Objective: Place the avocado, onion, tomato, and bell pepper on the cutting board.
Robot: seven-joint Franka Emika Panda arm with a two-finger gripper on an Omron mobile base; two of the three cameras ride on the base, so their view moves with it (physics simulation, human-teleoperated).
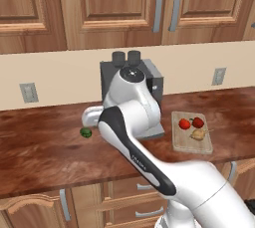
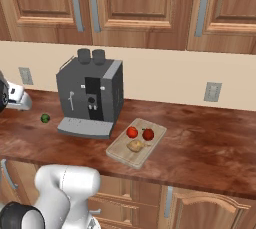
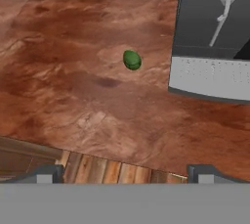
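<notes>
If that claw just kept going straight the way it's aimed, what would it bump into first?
Most likely the bare brown counter, a little short of the avocado. The open gripper looks down at the wood; the depth is hard to judge.

Three on the board, one still on the counter.
The tomato (image 2: 132,132), bell pepper (image 2: 148,134) and onion (image 2: 135,146) cluster on the pale cutting board (image 2: 120,152); the green avocado (image 2: 45,118) lies well apart on the bare counter.

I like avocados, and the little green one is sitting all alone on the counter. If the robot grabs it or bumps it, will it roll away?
Probably. The avocado looks rounded and egg-shaped, so a nudge could roll it across the flat counter. Its glossy skin may slip between the fingers, which stand wide apart. Small, so likely light.
</notes>
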